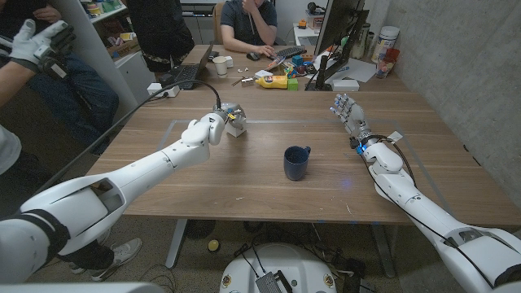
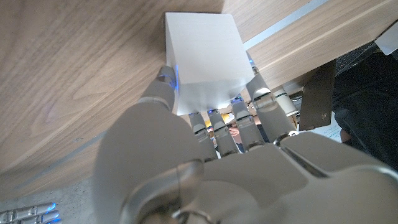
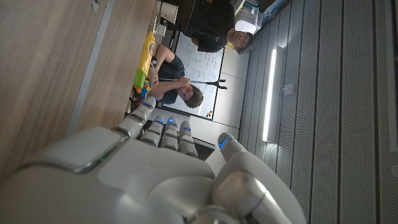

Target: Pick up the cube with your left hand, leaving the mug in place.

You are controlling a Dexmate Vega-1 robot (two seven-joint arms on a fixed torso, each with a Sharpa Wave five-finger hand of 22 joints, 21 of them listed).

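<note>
A small white cube [image 1: 235, 122] is at the table's far left-middle, and my left hand [image 1: 210, 129] grips it from the near-left side. In the left wrist view my fingers [image 2: 258, 102] and thumb close around the cube [image 2: 205, 56], just over the wood. I cannot tell whether the cube is clear of the table. A dark blue mug [image 1: 296, 163] stands upright near the table's middle, handle to the right, well apart from both hands. My right hand [image 1: 348, 112] is at the far right with its fingers apart, holding nothing. The right hand [image 3: 161, 174] also shows in its own wrist view.
Thin pale tape lines [image 1: 285, 122] run across the wooden table [image 1: 244, 191]. On the desk behind it are a laptop [image 1: 186, 75], a white cup [image 1: 220, 65], a yellow object [image 1: 275, 81] and a monitor [image 1: 342, 32]. A person sits behind the desk, and a gloved person [image 1: 37, 45] is at far left.
</note>
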